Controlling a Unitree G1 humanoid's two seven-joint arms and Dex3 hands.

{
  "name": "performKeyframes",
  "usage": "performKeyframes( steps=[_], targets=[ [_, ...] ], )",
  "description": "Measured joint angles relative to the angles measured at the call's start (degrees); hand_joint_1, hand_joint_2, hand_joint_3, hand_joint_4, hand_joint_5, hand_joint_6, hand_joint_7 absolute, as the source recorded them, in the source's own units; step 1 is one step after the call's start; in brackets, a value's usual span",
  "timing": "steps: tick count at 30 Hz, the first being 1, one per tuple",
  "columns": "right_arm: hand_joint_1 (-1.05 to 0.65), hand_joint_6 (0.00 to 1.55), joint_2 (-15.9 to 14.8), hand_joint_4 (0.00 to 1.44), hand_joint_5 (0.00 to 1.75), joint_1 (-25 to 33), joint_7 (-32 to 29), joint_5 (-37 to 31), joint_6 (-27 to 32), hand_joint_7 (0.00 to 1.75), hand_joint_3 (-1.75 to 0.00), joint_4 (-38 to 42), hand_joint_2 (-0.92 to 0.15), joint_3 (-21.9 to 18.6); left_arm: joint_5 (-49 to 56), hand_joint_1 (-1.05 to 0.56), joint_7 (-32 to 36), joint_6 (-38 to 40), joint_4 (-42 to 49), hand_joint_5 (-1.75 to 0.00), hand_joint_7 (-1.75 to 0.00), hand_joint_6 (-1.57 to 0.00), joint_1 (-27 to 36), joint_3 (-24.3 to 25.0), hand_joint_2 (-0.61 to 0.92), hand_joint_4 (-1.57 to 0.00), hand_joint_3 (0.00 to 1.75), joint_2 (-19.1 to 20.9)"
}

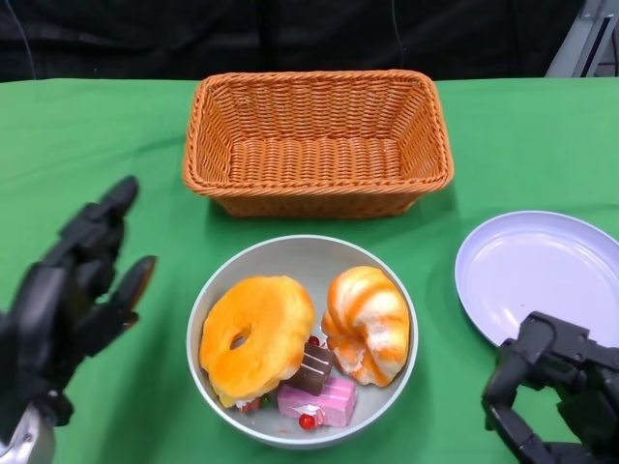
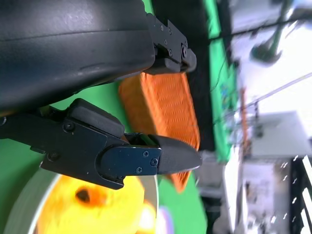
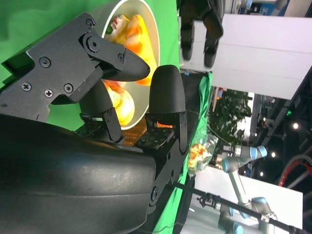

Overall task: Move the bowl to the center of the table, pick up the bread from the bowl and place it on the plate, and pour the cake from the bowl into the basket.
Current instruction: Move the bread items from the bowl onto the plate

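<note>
- while the bowl (image 1: 302,340) sits on the green table (image 1: 87,135) just in front of the wicker basket (image 1: 317,142), neither hand touches it.
- the bowl is grey and round, lying between the two hands in the head view, nearer the table's front edge than the basket is.
- inside it, a ring-shaped orange bread (image 1: 257,333) leans on the left side and a twisted orange-and-white bread (image 1: 368,324) fills the right side.
- a small brown cake (image 1: 313,368) and a pink cake (image 1: 319,400) lie at the front of the bowl, touching the ring-shaped bread.
- the left hand (image 1: 73,290) hangs above the cloth to the left of the bowl, clearly apart from its rim, fingers spread and holding nothing; they point up toward the basket's side.
- the left wrist view shows the same hand's black fingers (image 2: 122,156) above the bowl's rim with the basket beyond.
- the right hand (image 1: 551,391) is low at the bowl's right, apart from it, fingers bent downward with nothing between them, overlapping the near edge of the plate (image 1: 542,271) in the head view.
- the plate is pale lilac, to the right of the bowl and not touching it.
- the basket stands upright, near the bowl's far rim but not in contact.
</note>
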Motion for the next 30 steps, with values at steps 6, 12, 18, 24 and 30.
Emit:
performKeyframes(
  steps=[6, 12, 18, 24, 30],
  targets=[
    [-0.13, 0.66, 0.0, 0.73, 1.68, 0.0, 0.1, 0.1, 0.0, 1.35, -1.10, 0.0, -0.43, -0.2, -0.2, -0.69, -0.6, -3.0, 2.7, -0.16, -0.08, -0.37, -0.1, 0.1, 0.92, -0.42, 0.31, -0.1],
    [-0.13, 0.66, 0.0, 0.73, 1.68, 0.0, 0.1, 0.1, 0.0, 1.35, -1.10, 0.0, -0.43, -0.3, -0.2, -0.64, -0.7, -3.6, 3.1, -0.17, -0.08, -0.41, -0.1, 0.1, 0.92, -0.47, 0.29, -0.1],
    [-0.15, 0.66, -0.1, 0.73, 1.66, 0.0, 0.7, 0.8, -0.2, 1.32, -1.12, 1.3, -0.41, -1.3, 5.5, -0.01, 2.4, -26.5, 14.7, -0.72, -0.32, -1.10, -2.1, 2.0, 0.92, -0.97, 0.25, -0.5],
    [-0.15, 0.66, -0.2, 0.71, 1.65, 0.0, 0.7, 1.0, -0.5, 1.33, -1.16, 1.3, -0.40, -1.8, 8.4, 0.01, 3.7, -36.7, 23.3, -1.19, -0.71, -1.05, -5.3, 2.3, 0.78, -0.94, 0.59, 0.7],
    [-0.16, 0.63, -0.4, 0.69, 1.60, -0.7, 1.0, 3.3, 0.4, 1.30, -1.02, 1.1, -0.48, -3.4, 11.0, -0.03, 5.9, -40.2, 28.0, -1.38, -0.99, -0.93, -7.0, 2.2, 0.63, -0.91, 0.93, 1.5]
  ],
)
